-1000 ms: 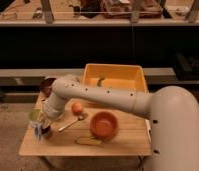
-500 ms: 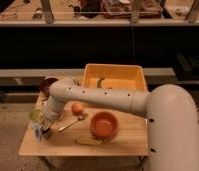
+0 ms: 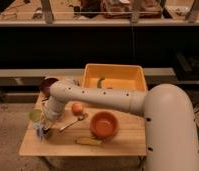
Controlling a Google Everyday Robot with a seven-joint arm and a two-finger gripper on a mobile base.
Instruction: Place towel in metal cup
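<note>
As the arm is reached down over the table's left front corner: the gripper [image 3: 43,131] is seen some way above the wooden table [image 3: 68,145], close to its edge.
Grip: whether the gripper is spread or pressed together cannot be told, since it is masked by the wrist and by what hangs at it.
Towel: a pale, bluish scrap [image 3: 39,131] is made out at the gripper and is taken to be the towel; it appears to be hanging off the tabletop rather than lying flat.
Metal cup: a small dark shape [image 3: 47,133] touching the gripper's right side is judged to be the metal cup, though its rim is not shown clearly.
Green cup: a yellow-green cup [image 3: 35,115] is seen just behind the gripper, beside the forearm.
Risk, missed mouth: if the cloth is let go off-centre, it is likely to be draped over the rim or dropped on the table.
Risk, tipping: the cup could be knocked over or pushed off the near edge by the descending gripper, since it is so close to that edge.
Risk, snag: the towel may be dragged back out if it clings as the arm is lifted.
Risk, neighbours: the green cup could be brushed by the forearm; the orange fruit [image 3: 77,108] and spoon [image 3: 73,122] are near the elbow's sweep.
</note>
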